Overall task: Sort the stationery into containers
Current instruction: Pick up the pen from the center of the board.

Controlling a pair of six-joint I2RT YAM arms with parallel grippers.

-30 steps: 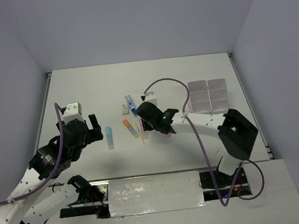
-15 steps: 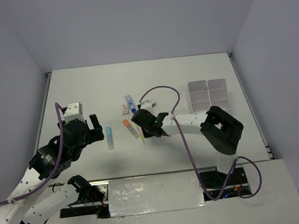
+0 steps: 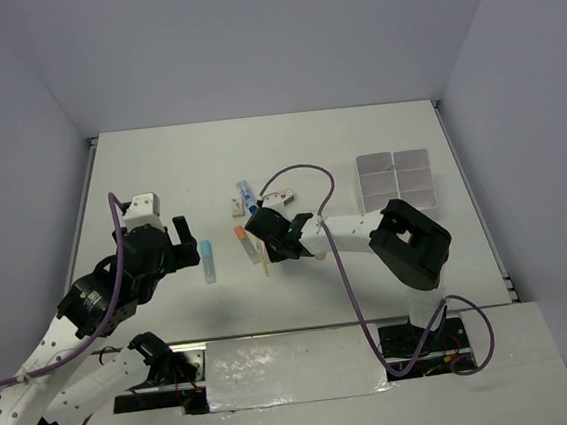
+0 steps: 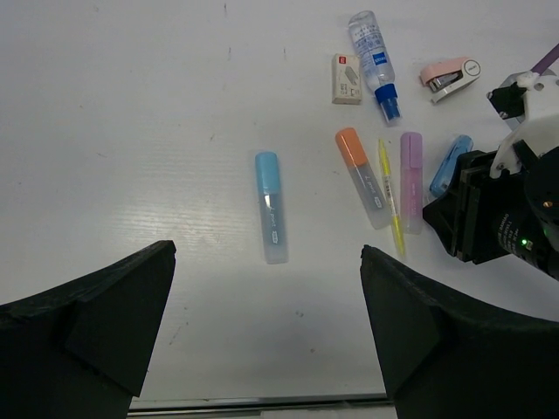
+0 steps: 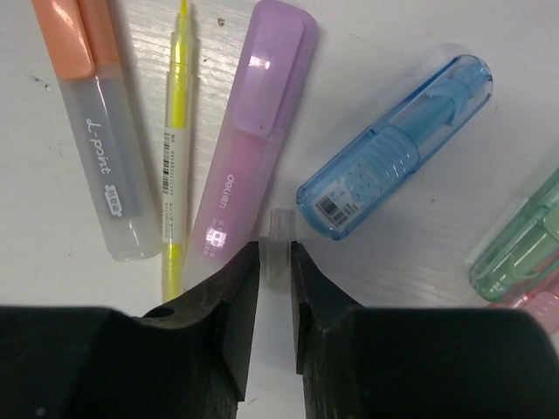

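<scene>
Stationery (image 3: 251, 238) lay mid-table, well left of the containers (image 3: 396, 180) at the far right. The right gripper (image 5: 275, 253) was pinched narrow on a small clear piece (image 5: 279, 223) between the purple marker (image 5: 249, 166) and a clear blue case (image 5: 397, 144). The left gripper (image 3: 188, 245) gaped wide just left of a blue marker (image 4: 271, 207).

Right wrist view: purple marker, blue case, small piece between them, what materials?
Likely: purple marker frosted translucent plastic, glossy cap catching highlights; blue case clear tinted hard plastic, inner parts show through; small piece translucent whitish, plastic or eraser, cannot tell.
</scene>
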